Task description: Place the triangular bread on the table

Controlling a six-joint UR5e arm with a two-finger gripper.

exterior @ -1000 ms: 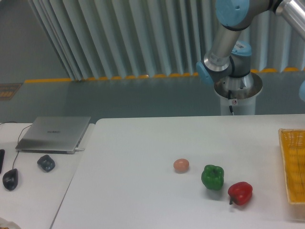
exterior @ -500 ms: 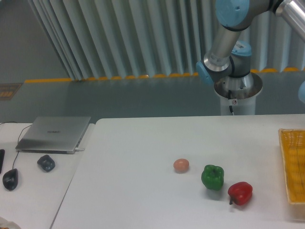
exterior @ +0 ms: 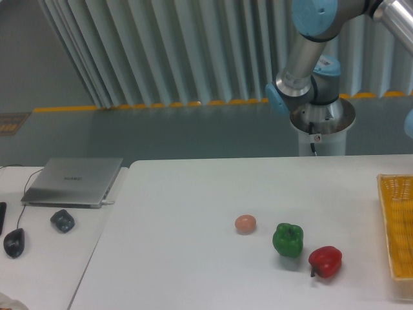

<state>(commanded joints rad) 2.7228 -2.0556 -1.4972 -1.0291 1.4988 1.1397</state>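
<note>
My claw is out of the picture: only my arm [exterior: 308, 51] shows, rising from its round base [exterior: 321, 119] behind the far edge of the table [exterior: 193, 213] and leaving the frame at the top right, so I cannot tell whether the claw is released, clenched or grasping anything. The triangular bread does not show anywhere in this view either, and I cannot say where it is.

Taking the green pepper [exterior: 288, 239] as my mark: it stands upright on the white table, towards the near right part. A small pinkish-orange ball [exterior: 245, 224] lies near it, to its left and a little farther back, not touching. A red pepper [exterior: 325, 261] sits just beside it, to its right and nearer the camera, with a small gap between them. Well to the right of the pepper, a yellow basket [exterior: 397, 226] is cut off by the frame edge. Far to its left, on the adjoining pale surface, lie a closed grey laptop [exterior: 73, 181], a dark mouse [exterior: 62, 221] and a second dark mouse [exterior: 13, 242].
</note>
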